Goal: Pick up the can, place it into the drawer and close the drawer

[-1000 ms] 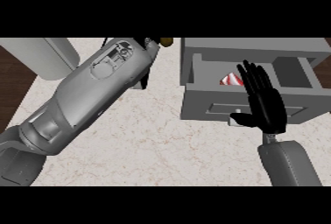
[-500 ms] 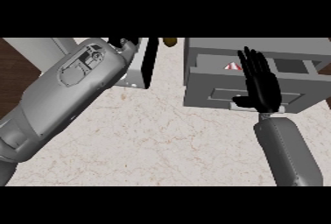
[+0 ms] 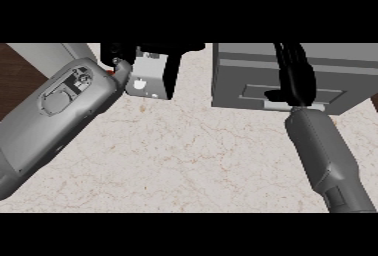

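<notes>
Two grey forearms were seen entering the head view, the left one from the left edge and the right one from the lower edge. The right hand (image 3: 294,75) was laid flat against the front of the drawer (image 3: 288,92), with its fingers straight and extended upward across the face panel. Nothing was held in it; only contact with the panel was shown. The drawer was seen flush with the front of the grey cabinet (image 3: 236,60), so that its inside was not visible. The can was not visible in the view; whether it lay inside the closed drawer could not be told.

The left hand (image 3: 118,50) was seen at the upper left, at the end of a broad forearm lying diagonally across the desk (image 3: 184,160). Most of this hand was cut off by the top of the view, and it could not be told whether its fingers were open or curled. It was positioned just beside a small light grey box (image 3: 151,80) with a dark side, which stood on the desk to the left of the cabinet and apart from it.

A marbled, pale desk surface was shown between the two forearms. A strip of dark wood (image 3: 18,75) was visible at the far left edge.
</notes>
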Robot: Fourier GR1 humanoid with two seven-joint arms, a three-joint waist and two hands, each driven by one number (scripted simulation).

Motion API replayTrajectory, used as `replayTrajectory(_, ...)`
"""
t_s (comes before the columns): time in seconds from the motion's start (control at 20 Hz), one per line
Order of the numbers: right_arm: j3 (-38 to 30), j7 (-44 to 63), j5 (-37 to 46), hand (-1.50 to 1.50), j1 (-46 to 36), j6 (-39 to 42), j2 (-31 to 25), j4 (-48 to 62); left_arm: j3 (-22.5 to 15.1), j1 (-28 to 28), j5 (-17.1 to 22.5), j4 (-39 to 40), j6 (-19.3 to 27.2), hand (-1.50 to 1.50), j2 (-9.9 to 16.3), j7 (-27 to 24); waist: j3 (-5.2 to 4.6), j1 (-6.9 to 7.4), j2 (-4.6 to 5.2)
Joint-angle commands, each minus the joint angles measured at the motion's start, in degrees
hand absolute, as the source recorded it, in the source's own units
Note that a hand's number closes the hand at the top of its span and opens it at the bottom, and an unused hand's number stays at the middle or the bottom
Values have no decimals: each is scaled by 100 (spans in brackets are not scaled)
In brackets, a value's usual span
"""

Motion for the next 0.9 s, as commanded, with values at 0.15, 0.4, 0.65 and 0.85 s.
replayTrajectory(0.15, -288, 138, 90, -150, -1106, -482, 73, 1425, 111, 564, -144, -436, -44, -150, 146, -180, 66, 48, 132)
replayTrajectory(0.4, -362, 285, 157, -150, -1627, -531, 8, 1913, 18, 899, -279, -1000, 159, -150, 187, 0, 66, 90, 121)
replayTrajectory(0.65, -542, 163, 40, -150, -1816, -648, -126, 2203, 34, 1333, -288, -1442, -124, -150, 514, -99, 68, 222, 153)
replayTrajectory(0.85, -560, 229, 111, -150, -1992, -781, -68, 2436, 192, 1116, -305, -1291, -144, -150, 556, 155, 73, 123, 168)
